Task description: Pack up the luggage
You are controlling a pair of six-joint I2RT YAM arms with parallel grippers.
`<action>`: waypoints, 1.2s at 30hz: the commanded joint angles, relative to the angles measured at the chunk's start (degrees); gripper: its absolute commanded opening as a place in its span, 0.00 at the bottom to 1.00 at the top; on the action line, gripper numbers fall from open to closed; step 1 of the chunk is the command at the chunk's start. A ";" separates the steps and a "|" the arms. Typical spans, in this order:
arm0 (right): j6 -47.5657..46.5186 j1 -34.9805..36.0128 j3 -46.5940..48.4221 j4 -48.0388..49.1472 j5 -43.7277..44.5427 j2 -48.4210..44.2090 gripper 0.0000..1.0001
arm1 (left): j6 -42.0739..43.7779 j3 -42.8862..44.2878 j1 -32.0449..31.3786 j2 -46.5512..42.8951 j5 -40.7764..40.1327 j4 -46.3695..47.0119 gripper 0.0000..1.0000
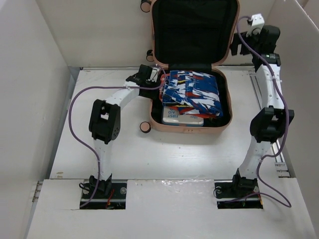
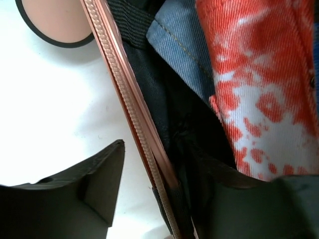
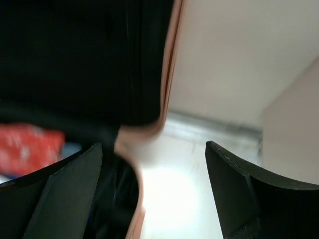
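We see the luggage (image 1: 189, 130) lying open at the back of the table, its base flat and its lid (image 1: 194, 30) standing upright against the rear wall. The right gripper (image 3: 153, 149) is spread wide beside the lid's right edge without clamping it, so in our judgement nothing but balance holds the lid up. If it tips forward it would land on the left gripper (image 1: 152, 75). That gripper is parted too, straddling the base's left zip rim (image 2: 130, 114) with one finger outside on the table and one inside against the black lining. Pulling out carelessly could snag the lining or drag the folded red, white and blue cloth (image 1: 192, 92) sideways. The cloth sits on a first aid box (image 1: 182, 115) and looks high – we think its edge could catch in the rim at closing. A wheel (image 1: 145, 127) at the front left corner hints the case may slide if pushed, and the left arm's purple cable (image 1: 75, 114) loops nearby.
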 commanded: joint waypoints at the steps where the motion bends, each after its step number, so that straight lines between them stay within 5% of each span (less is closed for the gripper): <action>1: 2.40 0.48 6.53 16.54 -3.23 -0.64 0.88 | 1.61 2.43 0.22 -3.75 0.03 -2.66 0.48; 9: 13.30 2.32 22.61 34.67 0.18 14.65 0.87 | 4.95 4.45 0.22 -3.76 -1.11 -4.67 0.53; 15: 20.06 2.85 22.63 48.29 3.19 21.43 0.80 | 5.48 7.44 0.75 -1.30 -1.11 -5.91 0.53; 18: 22.00 2.85 22.63 54.78 -0.66 23.18 0.58 | 6.70 7.44 1.27 -1.30 -1.11 -6.44 0.53; 19: 22.01 2.85 22.63 55.76 -2.59 23.80 0.32 | 6.71 7.44 1.27 -1.30 -1.11 -6.44 0.53; 20: 22.01 3.46 21.84 56.64 -3.13 23.81 0.21 | 6.71 8.05 1.27 -1.30 -1.11 -6.44 0.53; 23: 22.01 3.99 18.07 62.53 -4.98 22.05 0.00 | 8.02 8.67 1.27 -1.30 -0.06 -7.05 0.53; 26: 22.53 4.00 13.15 66.23 -6.64 19.07 0.00 | 8.55 9.28 1.27 -2.78 0.46 -7.05 0.55; 29: 23.58 4.00 6.04 72.28 -8.49 14.76 0.00 | 9.78 10.78 1.27 -5.33 2.83 -7.58 0.66; 30: 24.37 3.39 4.10 74.12 -9.89 13.62 0.00 | 9.78 10.78 1.27 -6.30 3.62 -8.10 0.72; 31: 26.47 2.77 0.34 77.62 -10.77 11.52 0.00 | 10.65 10.78 1.27 -7.35 4.41 -8.11 0.95; 32: 27.62 2.76 -1.26 79.31 -11.83 10.54 0.00 | 11.45 10.78 1.27 -9.80 5.21 -8.11 1.00; 36: 31.24 1.45 -9.52 85.56 -18.16 5.45 0.00 | 10.85 12.19 3.81 -14.65 10.90 -10.56 1.00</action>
